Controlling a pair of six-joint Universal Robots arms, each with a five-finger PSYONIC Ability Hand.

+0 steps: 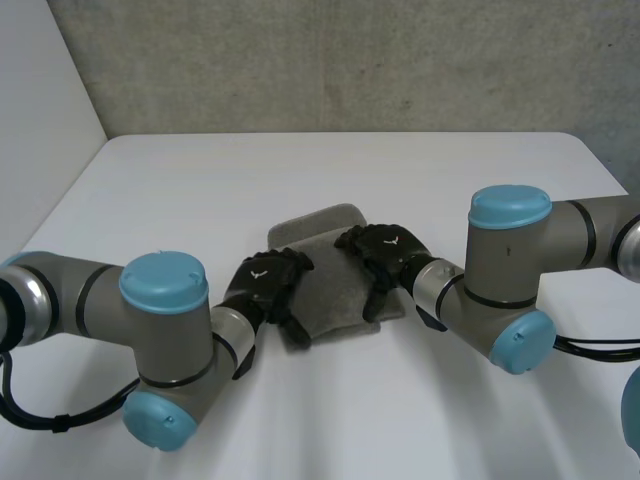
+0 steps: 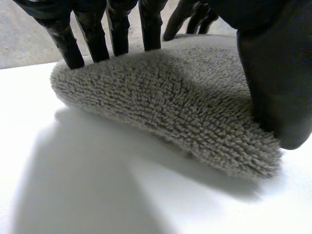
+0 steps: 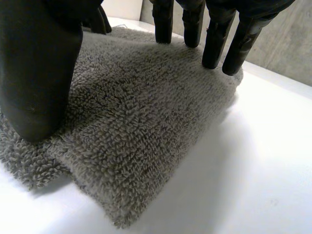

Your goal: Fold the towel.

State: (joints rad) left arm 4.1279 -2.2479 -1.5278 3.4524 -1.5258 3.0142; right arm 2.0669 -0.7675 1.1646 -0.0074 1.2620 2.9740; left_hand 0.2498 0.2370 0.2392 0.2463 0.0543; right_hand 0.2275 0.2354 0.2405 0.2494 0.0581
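Obs.: the towel (image 1: 335, 290), grey terry, lies doubled at the centre of the tabletop (image 1: 300, 170). A strip of its lower layer shows past the upper layer at the 12 o'clock edge. The left robot hand (image 1: 265, 283) sits on the towel's 9 o'clock edge and the right robot hand (image 1: 385, 252) on its 3 o'clock edge. The two are near each other but apart.

Hand state: in each wrist view the fingers (image 2: 92, 41) are straight with their tips planted on the top layer, and the thumb (image 2: 275, 78) presses on the pile nearer the palm. Nothing curls under an edge. Both read as open and pressing, not gripping.

Judgement: a fold is laid, and the step in hand looks like flattening it. The top layer bulges between fingertips and thumb at the left robot hand, so the fold is probably not seated.

To do it well:
- Press straight down, evenly on both sides. Sideways drag would likely slide the upper layer off the lower.
- Smooth from the middle out toward 9 and 3 o'clock.
- If another fold follows, get the thumbs beneath an edge first, since the present contact gives no hold.
- Lift off vertically so the pile does not snag and reopen the layer.
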